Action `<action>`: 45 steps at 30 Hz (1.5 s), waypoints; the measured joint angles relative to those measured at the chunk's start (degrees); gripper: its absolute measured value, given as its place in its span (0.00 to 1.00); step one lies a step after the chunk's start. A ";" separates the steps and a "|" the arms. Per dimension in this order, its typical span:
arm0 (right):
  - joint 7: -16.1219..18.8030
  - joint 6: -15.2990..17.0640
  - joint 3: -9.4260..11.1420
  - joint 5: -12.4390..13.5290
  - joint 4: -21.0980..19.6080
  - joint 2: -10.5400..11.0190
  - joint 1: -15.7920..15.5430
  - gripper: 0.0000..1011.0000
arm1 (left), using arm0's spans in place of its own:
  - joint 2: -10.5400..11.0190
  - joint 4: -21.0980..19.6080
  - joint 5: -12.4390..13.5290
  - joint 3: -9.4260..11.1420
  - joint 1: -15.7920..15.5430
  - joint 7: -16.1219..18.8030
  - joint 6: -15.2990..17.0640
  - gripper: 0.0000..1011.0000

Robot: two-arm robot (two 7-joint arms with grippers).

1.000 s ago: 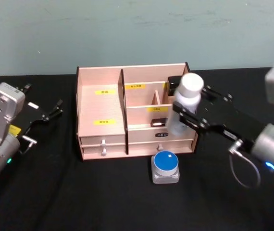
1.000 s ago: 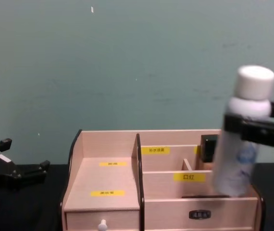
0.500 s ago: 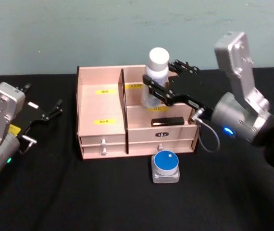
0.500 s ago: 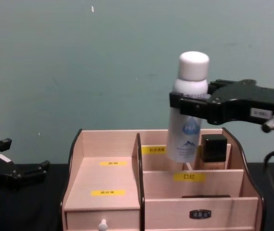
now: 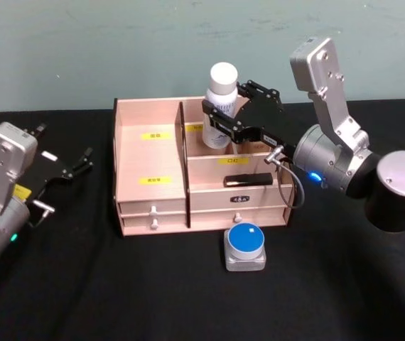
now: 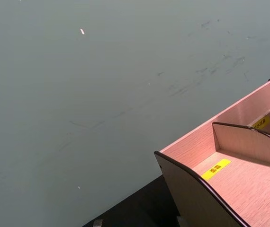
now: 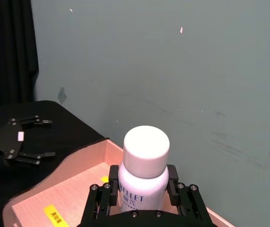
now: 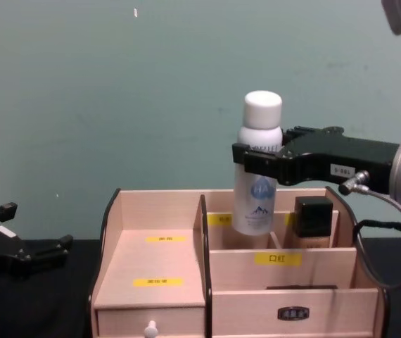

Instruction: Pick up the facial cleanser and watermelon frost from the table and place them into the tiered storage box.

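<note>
Upright, facial cleanser [image 5: 223, 79] in right gripper [image 5: 222, 128]

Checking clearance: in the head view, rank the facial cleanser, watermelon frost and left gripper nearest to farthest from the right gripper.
1. facial cleanser: clamped in the right gripper.
2. watermelon frost: on the table, front.
3. left gripper: far left.
</note>
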 joint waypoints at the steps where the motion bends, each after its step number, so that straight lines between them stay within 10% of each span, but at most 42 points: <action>1: 0.00 -0.16 0.00 -0.08 0.74 -0.32 0.37 0.59 | 0.00 0.00 0.00 0.00 0.00 0.00 0.00 1.00; 45: 1.63 1.01 -1.23 -0.81 11.17 -3.69 3.59 0.59 | 0.00 0.00 0.00 0.00 0.00 0.00 0.00 1.00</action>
